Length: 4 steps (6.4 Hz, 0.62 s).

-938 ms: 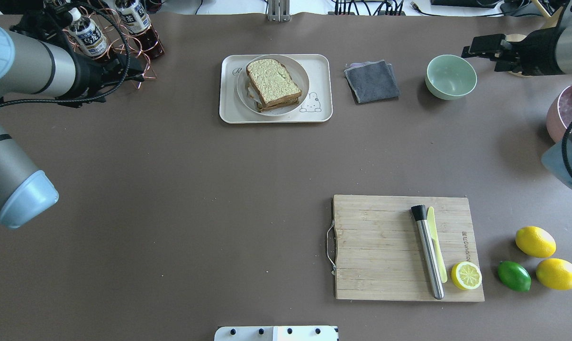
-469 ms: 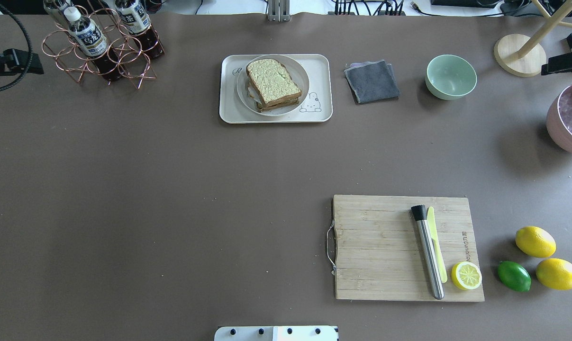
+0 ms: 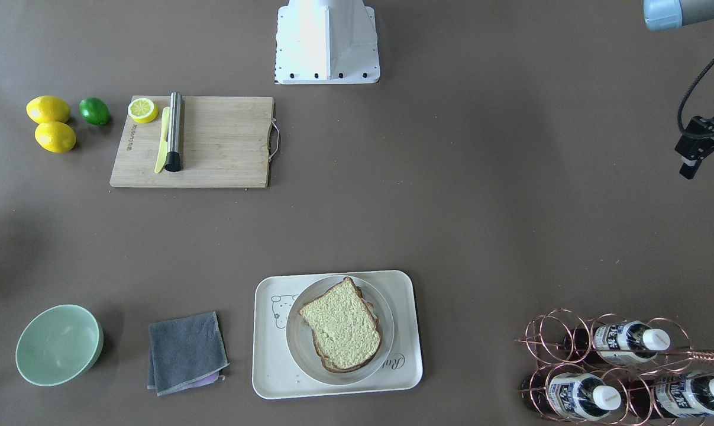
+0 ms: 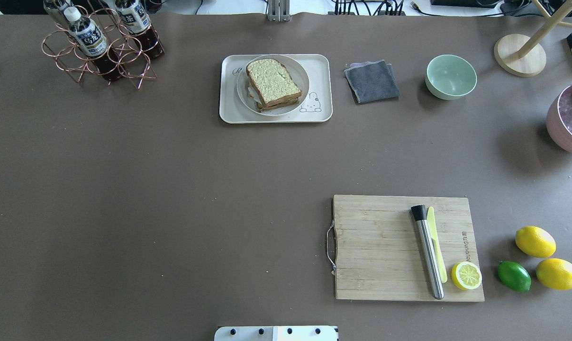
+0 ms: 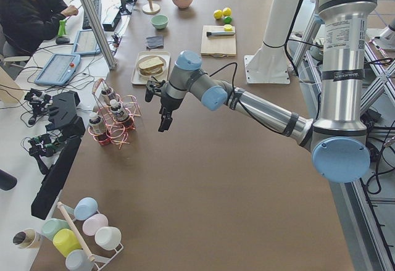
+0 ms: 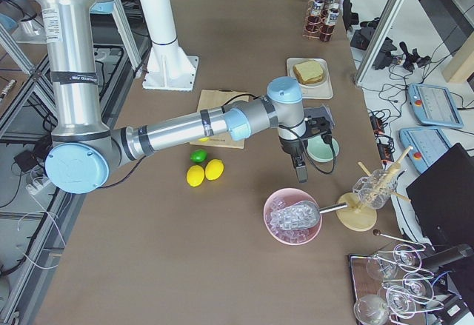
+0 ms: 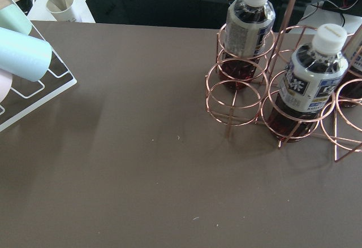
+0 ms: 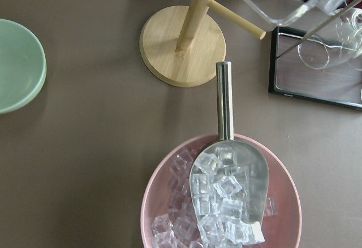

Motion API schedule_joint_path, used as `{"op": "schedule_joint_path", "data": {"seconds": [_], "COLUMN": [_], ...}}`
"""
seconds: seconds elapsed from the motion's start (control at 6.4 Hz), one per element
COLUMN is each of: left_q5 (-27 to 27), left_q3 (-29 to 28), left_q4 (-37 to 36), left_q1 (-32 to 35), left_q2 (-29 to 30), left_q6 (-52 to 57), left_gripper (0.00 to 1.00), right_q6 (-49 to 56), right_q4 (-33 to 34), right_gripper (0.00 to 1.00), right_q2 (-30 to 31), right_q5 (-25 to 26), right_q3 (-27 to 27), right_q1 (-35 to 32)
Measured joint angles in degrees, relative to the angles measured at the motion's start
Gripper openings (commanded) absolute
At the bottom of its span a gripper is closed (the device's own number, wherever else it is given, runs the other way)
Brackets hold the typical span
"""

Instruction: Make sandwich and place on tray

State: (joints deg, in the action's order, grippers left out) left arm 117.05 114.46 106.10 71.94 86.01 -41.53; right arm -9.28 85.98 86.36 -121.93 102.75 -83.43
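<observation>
The sandwich (image 4: 272, 84), two slices of greenish-tan bread with dark crust, lies on a round white plate (image 4: 303, 76). The plate stands on the cream tray (image 4: 321, 66) at the table's far middle. Only a white sliver of filling shows at its edge. The sandwich also shows in the front-facing view (image 3: 341, 333) on the tray (image 3: 271, 378). My left gripper (image 3: 697, 151) hangs above the table beside the bottle rack, far from the tray; its jaws are open. My right gripper (image 6: 300, 169) hovers near the pink ice bowl; it is open.
A copper rack of bottles (image 4: 101, 42) stands far left. A grey cloth (image 4: 372, 80), green bowl (image 4: 450, 76), wooden stand (image 4: 520, 54) and pink ice bowl with scoop (image 8: 226, 197) lie far right. A cutting board (image 4: 385, 246) holds muddler, knife, lemon half; lemons and lime beside it.
Both arms have pulled back sideways and left the overhead view. The sandwich, plate and tray have not moved.
</observation>
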Motion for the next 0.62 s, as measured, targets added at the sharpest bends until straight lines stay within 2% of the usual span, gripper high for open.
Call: {"op": "schedule_joint_path", "data": {"seconds": [0.16,0.31,0.62], "left_q5": [6.26,9.87,12.92], "left_q3": [-1.04,-1.66,-3.24], "left_q4": [-0.07,-0.05,-0.35], "left_q1": [2.49,4.67,10.82], "left_q2": [-2.33,-5.21,-11.01], "left_q6": [2.78,6.37,17.57], "left_gripper": [0.98,0.98,0.98], "right_q6": [6.19,10.77,15.31], "right_q4": [6.43,11.91,16.39], "right_gripper": [0.99,0.99,0.99], "right_q2": [-0.04,0.05,1.65], "right_q5": [-3.04,-5.14,-8.37], "right_q3": [-0.12,-0.23,-1.58], "right_q1": [-2.65,-4.5,-7.02]}}
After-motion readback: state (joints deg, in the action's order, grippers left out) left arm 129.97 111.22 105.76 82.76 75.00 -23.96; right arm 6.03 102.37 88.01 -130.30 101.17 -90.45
